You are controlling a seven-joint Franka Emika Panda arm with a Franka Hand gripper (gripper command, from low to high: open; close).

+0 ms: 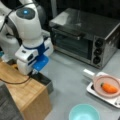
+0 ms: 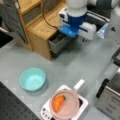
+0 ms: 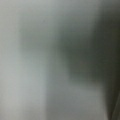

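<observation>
In a front view, your hand sits low at the open drawer of the wooden cabinet. In a front view, the drawer lies under the hand; finger spacing: cannot tell. Wrist view: grey blur only.

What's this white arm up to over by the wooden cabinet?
The white robot arm is bent low over a wooden cabinet, with its gripper down at the cabinet's open grey drawer; its fingers are hidden, so nothing shows in its grasp. Off to the side, apart from the arm, a carrot lies in a pink pan on a small white cooker. An empty teal bowl sits on the grey table, and a toaster oven stands behind.
</observation>
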